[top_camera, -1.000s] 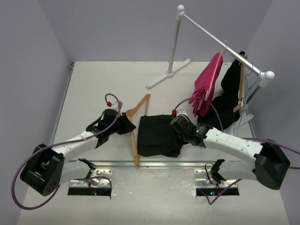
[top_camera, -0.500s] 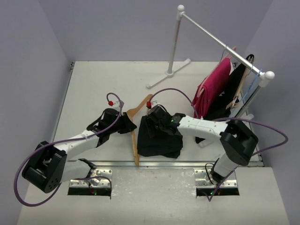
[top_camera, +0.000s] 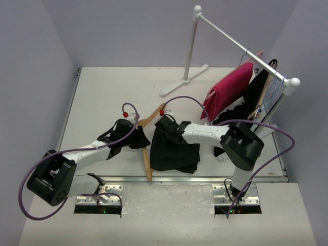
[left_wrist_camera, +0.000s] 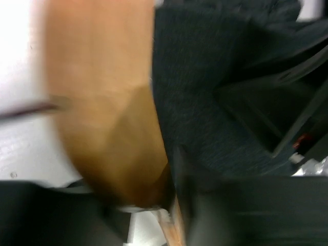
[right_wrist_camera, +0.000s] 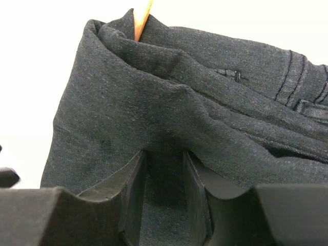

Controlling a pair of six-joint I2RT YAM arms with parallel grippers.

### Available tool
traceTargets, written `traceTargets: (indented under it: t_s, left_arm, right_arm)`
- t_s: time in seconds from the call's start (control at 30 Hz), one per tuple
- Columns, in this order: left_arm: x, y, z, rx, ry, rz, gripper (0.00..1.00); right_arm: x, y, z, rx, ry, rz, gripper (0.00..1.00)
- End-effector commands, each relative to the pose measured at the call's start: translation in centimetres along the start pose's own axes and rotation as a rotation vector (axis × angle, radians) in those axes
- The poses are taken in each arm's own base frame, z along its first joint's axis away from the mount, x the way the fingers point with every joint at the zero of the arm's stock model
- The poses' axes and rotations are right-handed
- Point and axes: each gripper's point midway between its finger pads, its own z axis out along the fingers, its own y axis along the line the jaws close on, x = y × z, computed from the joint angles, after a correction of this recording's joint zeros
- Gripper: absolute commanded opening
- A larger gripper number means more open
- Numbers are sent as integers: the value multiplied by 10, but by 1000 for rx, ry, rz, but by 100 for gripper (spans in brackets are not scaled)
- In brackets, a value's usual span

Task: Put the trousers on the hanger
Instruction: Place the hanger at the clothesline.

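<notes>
The black trousers [top_camera: 174, 151] lie bunched on the table, over the tan wooden hanger [top_camera: 147, 161]. One hanger arm sticks out at the far side and one at the near side. My right gripper [top_camera: 165, 123] is at the trousers' far left edge. In the right wrist view it [right_wrist_camera: 164, 158] is shut on a fold of the trousers [right_wrist_camera: 154, 87], with the hanger tip [right_wrist_camera: 140, 15] showing beyond. My left gripper [top_camera: 138, 134] is at the hanger's left corner. The left wrist view is blurred: wood [left_wrist_camera: 102, 102] fills it beside black fabric [left_wrist_camera: 215, 102], and the jaws stand partly open at the wood.
A white clothes rack [top_camera: 190, 46] stands at the back right of the table [top_camera: 113, 87]. A magenta-pink garment [top_camera: 228, 91] and another black garment [top_camera: 254, 97] hang from its rail, close to my right arm's elbow [top_camera: 241, 143].
My right gripper has moved left across the trousers, from their right side to their far left edge, and the arm has folded. The pink garment has spread out wider. The left gripper barely moved.
</notes>
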Motion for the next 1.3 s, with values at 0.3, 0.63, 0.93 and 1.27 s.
traceTargets:
  t_s: [0.3, 0.63, 0.93, 1.27]
  left_arm:
    - [15, -8, -5, 61, 4, -23, 42]
    - [20, -14, -16, 134, -74, -82, 35]
    - [17, -16, -23, 174, -147, -78, 7]
    - [28, -21, -14, 222, -117, -71, 4]
  right_arm:
    - [5, 4, 1, -56, 7, 41, 36]
    - [11, 3, 3, -60, 23, 48, 36]
    - [15, 3, 4, -66, 30, 65, 36]
    - [18, 3, 2, -88, 26, 68, 36]
